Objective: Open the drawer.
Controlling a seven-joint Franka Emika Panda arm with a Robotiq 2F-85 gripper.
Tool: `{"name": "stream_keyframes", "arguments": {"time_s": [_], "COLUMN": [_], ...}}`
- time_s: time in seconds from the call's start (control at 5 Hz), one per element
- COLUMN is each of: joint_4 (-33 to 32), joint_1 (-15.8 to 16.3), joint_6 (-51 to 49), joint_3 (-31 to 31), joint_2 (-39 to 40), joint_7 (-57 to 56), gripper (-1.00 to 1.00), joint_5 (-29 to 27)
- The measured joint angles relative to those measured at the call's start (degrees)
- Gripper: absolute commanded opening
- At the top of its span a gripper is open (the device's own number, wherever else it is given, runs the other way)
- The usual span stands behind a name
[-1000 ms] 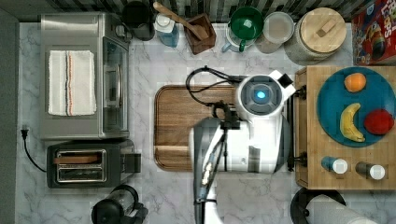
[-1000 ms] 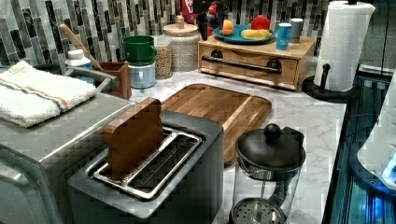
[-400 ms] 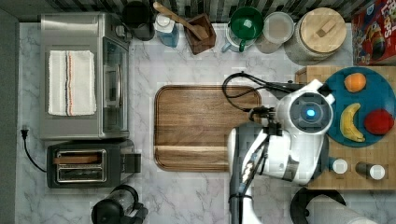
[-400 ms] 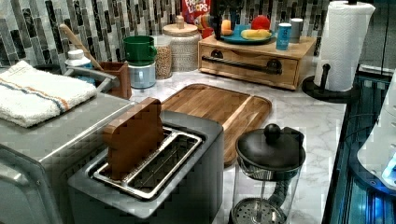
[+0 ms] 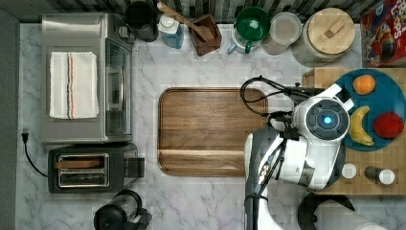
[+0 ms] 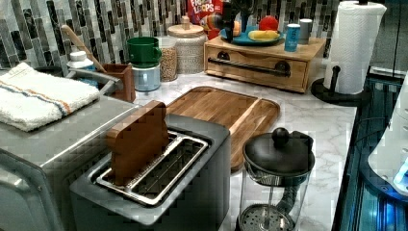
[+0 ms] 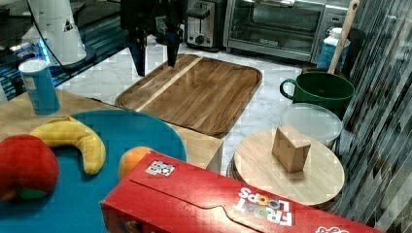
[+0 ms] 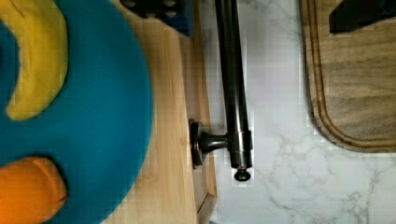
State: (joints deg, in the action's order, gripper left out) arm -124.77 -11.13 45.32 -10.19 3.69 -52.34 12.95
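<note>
The drawer (image 6: 257,67) was light bamboo with a black bar handle (image 8: 233,84). On its box sat a teal plate (image 5: 390,91) holding a yellow banana (image 5: 359,126), an orange fruit (image 5: 364,84) and a red one (image 5: 388,125). The counter (image 5: 191,201) was white marble with grey veins, the tray (image 5: 206,129) dark brown wood. A white towel (image 5: 73,85) carried orange and dark stripes; the mug (image 5: 252,25) was green, the cereal box (image 7: 233,204) red
</note>
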Motion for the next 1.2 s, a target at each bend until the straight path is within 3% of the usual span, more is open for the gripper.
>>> {"name": "stream_keyframes", "arguments": {"time_s": [0.4,1.2], "joint_4": [-0.3,-1.3], "joint_1": [-0.3,-0.5], "joint_6": [6.8,11.0], "joint_3": [0.0,-0.5], "joint_2": [4.7,8.3], "joint_7": [-0.1,-1.6], "gripper": [1.00,1.00], "joint_5": [0.0,-1.2]}}
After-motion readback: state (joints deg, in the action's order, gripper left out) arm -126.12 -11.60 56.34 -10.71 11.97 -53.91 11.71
